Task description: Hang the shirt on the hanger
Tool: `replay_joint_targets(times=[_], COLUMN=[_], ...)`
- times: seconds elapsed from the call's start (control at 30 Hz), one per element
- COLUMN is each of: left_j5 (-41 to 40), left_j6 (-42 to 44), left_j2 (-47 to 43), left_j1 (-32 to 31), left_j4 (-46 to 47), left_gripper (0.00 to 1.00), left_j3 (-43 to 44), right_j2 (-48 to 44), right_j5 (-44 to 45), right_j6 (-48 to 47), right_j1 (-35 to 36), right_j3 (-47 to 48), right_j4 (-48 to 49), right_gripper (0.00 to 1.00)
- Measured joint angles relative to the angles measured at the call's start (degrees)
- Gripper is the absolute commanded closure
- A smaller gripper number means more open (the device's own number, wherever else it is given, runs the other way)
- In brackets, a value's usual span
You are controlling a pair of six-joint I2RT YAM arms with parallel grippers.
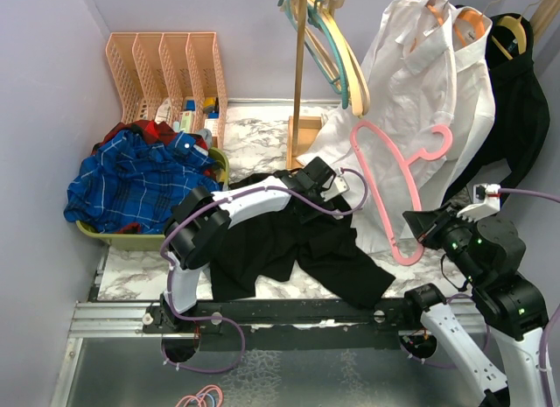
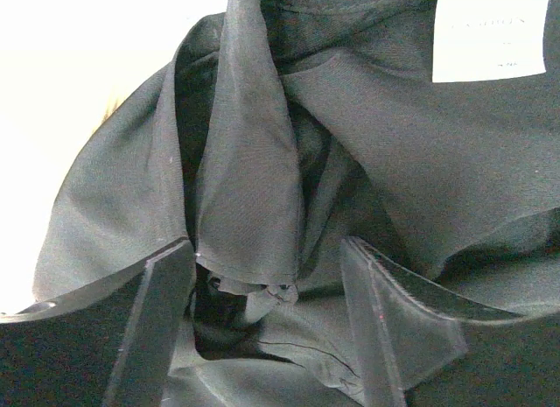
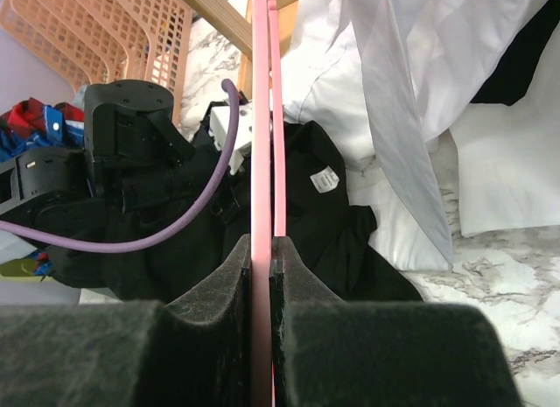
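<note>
The black shirt point(image 1: 306, 249) lies crumpled on the marble table, its white neck label point(image 2: 490, 31) facing up. My left gripper point(image 1: 322, 181) reaches over it at the collar. In the left wrist view the left gripper point(image 2: 267, 248) is open, with a hanging fold of the shirt point(image 2: 254, 162) between the spread fingers point(image 2: 157, 319). My right gripper point(image 1: 418, 228) is shut on the lower corner of the pink hanger point(image 1: 390, 141), holding it upright above the table to the right of the shirt. In the right wrist view the hanger point(image 3: 262, 118) is pinched in the right gripper point(image 3: 262, 249), with the shirt point(image 3: 332, 223) behind it.
A white dress shirt point(image 1: 429, 66) hangs on the wooden rack point(image 1: 300, 74) just behind the hanger, and a black garment point(image 1: 516, 101) hangs at the far right. Cream and teal hangers point(image 1: 337, 48) hang on the rack. A green basket with blue plaid cloth point(image 1: 131, 184) and a peach organiser point(image 1: 166, 70) stand at the left.
</note>
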Motion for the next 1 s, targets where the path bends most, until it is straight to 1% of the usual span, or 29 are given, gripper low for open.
replay_joint_targets(times=[0.07, 0.13, 0.17, 0.2, 0.23, 0.47, 0.6, 0.7, 0.83, 0.9, 1.0], left_j5=[-0.07, -0.22, -0.24, -0.31, -0.39, -1.2, -1.6, -1.86, -3.43, -4.7, -6.21], left_j6=[0.17, 0.26, 0.28, 0.44, 0.13, 0.42, 1.53, 2.99, 4.28, 4.61, 4.74], left_j2=[0.04, 0.17, 0.28, 0.42, 0.57, 0.35, -3.82, -9.92, -16.33, -17.49, -17.18], left_j1=[0.0, 0.0, 0.0, 0.0, 0.0, 0.0, 0.0, 0.0, 0.0, 0.0, 0.02], left_j4=[0.0, 0.04, 0.07, 0.07, 0.07, -2.86, -5.66, -7.91, -9.07, -9.05, -9.42], left_gripper=[0.42, 0.54, 0.67, 0.86, 1.0, 1.0, 1.0, 1.0, 1.0, 1.0, 1.0], left_j3=[0.0, 0.0, 0.0, 0.0, 0.0, 2.56, 2.84, 3.1, 4.61, 4.74, 4.72], right_j2=[0.0, 0.0, 0.0, 0.0, 0.0, -1.05, -1.49, 0.13, 4.7, 6.1, 6.25], right_j5=[-0.17, -0.31, -0.35, -0.37, -0.39, -1.86, -4.87, -6.78, -10.01, -12.41, -14.69], right_j6=[0.0, 0.0, 0.0, 0.0, 0.0, -2.03, -5.84, -9.2, -13.75, -15.3, -16.48], right_j1=[0.0, 0.0, 0.0, 0.0, 0.0, 0.0, -0.02, -0.02, -0.02, -0.02, 0.0], right_j3=[-0.33, -0.52, -0.57, -0.63, -0.66, -0.74, 0.59, 4.83, 13.97, 17.29, 19.45], right_j4=[0.0, 0.02, 0.02, 0.02, 0.02, -0.07, -1.99, -5.77, -11.96, -14.84, -18.93], right_gripper=[0.99, 0.99, 0.99, 0.99, 0.99, 0.99, 0.99, 0.99, 0.99, 0.99, 0.99])
